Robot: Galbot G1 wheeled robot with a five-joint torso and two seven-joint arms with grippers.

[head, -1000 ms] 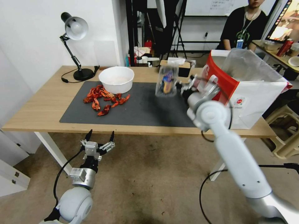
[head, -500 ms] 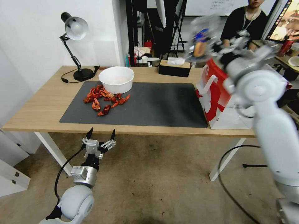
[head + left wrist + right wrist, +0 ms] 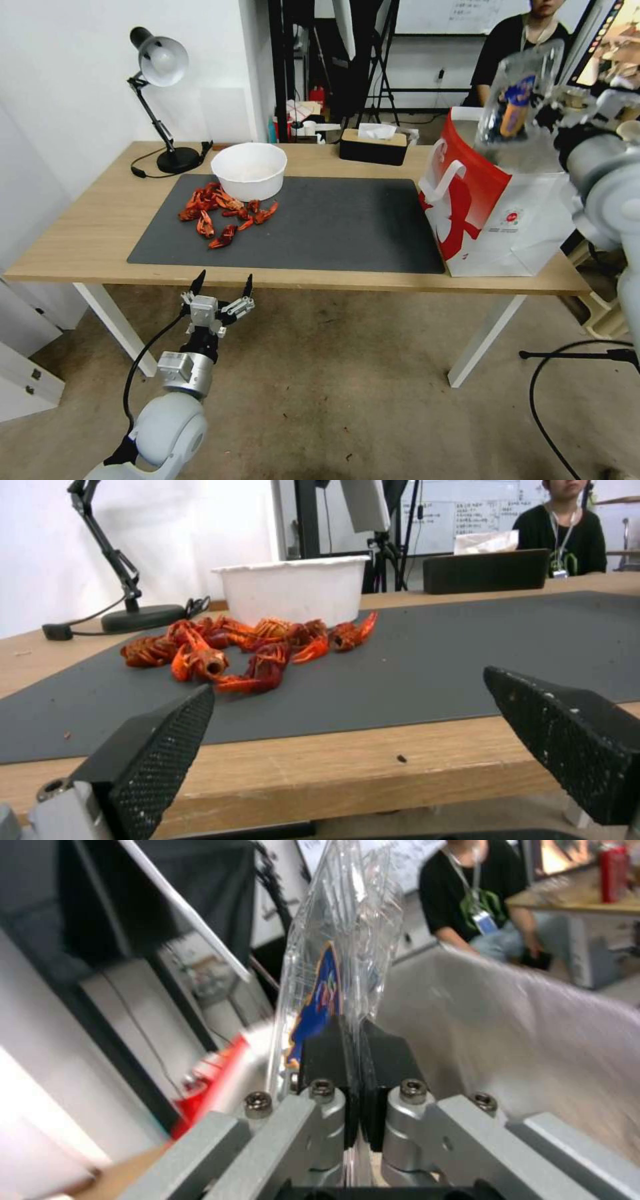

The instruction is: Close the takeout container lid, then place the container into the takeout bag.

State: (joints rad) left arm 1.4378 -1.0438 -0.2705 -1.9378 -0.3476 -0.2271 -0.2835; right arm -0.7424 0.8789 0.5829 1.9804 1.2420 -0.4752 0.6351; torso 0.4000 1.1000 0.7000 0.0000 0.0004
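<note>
The takeout container [image 3: 517, 97] hung in the air above the open top of the takeout bag [image 3: 497, 213], standing on edge, its clear plastic closed around a colourful blue and orange label. In the right wrist view the container [image 3: 343, 945] rose straight up from the right gripper [image 3: 352, 1060], whose black fingers [image 3: 320, 1055] were clenched on its lower rim, the lid [image 3: 313, 990] with its label face lying flat against the other half. In the head view the right gripper [image 3: 557, 123] reached in from the right side, level with the bag's mouth. The bag stood upright at the right end of the table [image 3: 87, 220], just beside the right edge of a dark mat [image 3: 333, 227], its silvery lining [image 3: 507, 1010] showing inside.

On the mat's left part lay a heap of red crayfish [image 3: 223, 213], touching a round white bowl [image 3: 249, 170] behind it. A black tissue box [image 3: 373, 147] sat near the table's far edge, and a desk lamp [image 3: 160, 100] stood at the far left corner.

The left gripper [image 3: 222, 293] hung low in front of the table's near edge, its fingers [image 3: 157, 760] spread apart and holding nothing.
</note>
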